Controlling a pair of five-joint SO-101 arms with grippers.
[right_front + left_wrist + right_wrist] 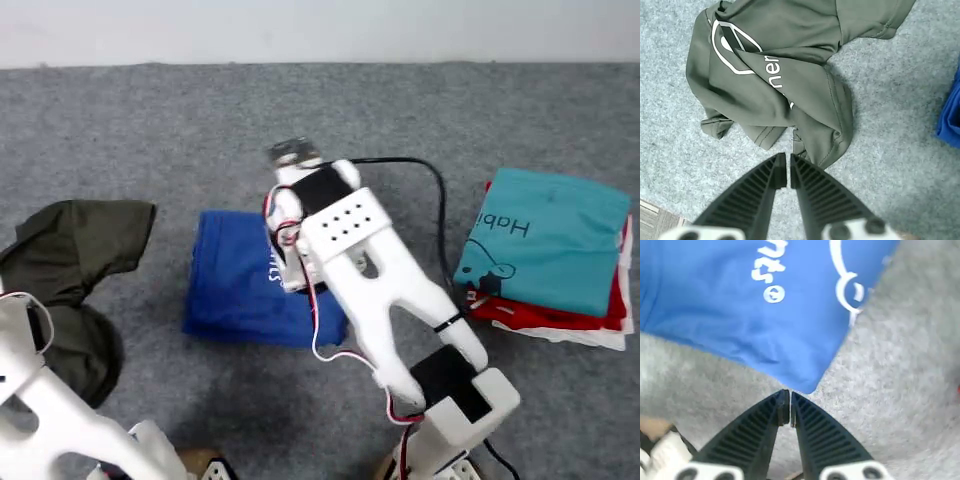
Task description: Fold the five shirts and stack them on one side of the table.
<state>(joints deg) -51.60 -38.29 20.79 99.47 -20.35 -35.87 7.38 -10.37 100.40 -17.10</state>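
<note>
**Right gripper at a corner of the folded blue shirt**

Your right gripper (pixel 790 407) has its jaws pressed together on nothing. Its tips sit just off one corner of the blue shirt (pixel 740 315), over the grey table cover (pixel 150 130). The blue shirt lies flat, folded to a nearly square packet with white print up, so no long axis stands out.

Your left gripper (pixel 788 172), jaws almost together and empty, hangs at the edge of the olive shirt (pixel 780 85). That shirt is crumpled and unfolded, lying to one side of the blue shirt.

On the blue shirt's opposite side, the teal shirt (pixel 545 240) tops a red shirt (pixel 530 312) and a white shirt (pixel 580 335).

The right arm is the nearer one, so the likely next step is parting its jaws at that corner.
</note>
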